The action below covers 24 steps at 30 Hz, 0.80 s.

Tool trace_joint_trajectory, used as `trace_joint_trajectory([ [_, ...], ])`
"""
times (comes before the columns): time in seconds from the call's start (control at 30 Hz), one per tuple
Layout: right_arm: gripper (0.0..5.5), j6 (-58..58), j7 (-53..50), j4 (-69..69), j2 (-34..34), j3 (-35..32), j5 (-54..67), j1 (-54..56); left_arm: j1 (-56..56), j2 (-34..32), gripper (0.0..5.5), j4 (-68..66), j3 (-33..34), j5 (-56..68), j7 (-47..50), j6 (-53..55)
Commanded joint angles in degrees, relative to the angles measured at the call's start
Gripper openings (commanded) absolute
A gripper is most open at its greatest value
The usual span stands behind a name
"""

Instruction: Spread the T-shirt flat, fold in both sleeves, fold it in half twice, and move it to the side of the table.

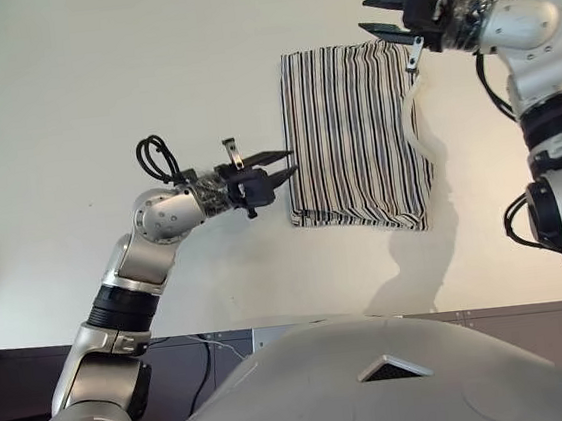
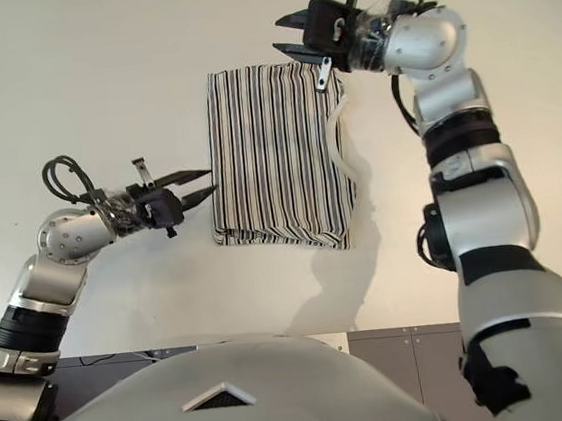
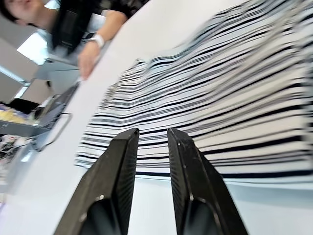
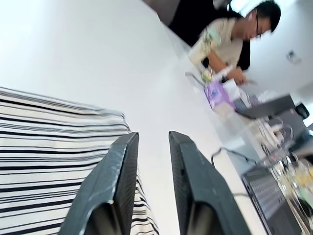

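On the table (image 1: 70,112), centre, lies the folded T-shirt (image 1: 354,137), long axis pointing away from the robot. Left gripper (image 1: 292,162), fingers parted and empty, sits just off its left edge, nearest. Right gripper (image 1: 363,16), spread and empty, hovers over the far-right corner.

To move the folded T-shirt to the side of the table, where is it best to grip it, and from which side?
Probably the left edge of the T-shirt, coming in low from the left: it lies flat in stacked layers, and the open left gripper points straight at that edge.
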<state>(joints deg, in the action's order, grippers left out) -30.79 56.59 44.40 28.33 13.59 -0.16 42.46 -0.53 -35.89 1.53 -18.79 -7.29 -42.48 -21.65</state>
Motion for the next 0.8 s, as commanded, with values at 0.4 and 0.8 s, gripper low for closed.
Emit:
trace_joint_trajectory([
  [0.4,1.11,13.7,13.6,-45.7,19.6,-1.7,6.7,-39.5,16.8,-15.3,1.06,8.2,-1.2,-6.5,-4.8,-1.2],
  [0.8,1.11,10.8,5.0,-44.3,12.6,1.0,0.7,-36.9,14.3,-11.9,1.06,9.0,2.0,-9.2,0.5,-5.1],
])
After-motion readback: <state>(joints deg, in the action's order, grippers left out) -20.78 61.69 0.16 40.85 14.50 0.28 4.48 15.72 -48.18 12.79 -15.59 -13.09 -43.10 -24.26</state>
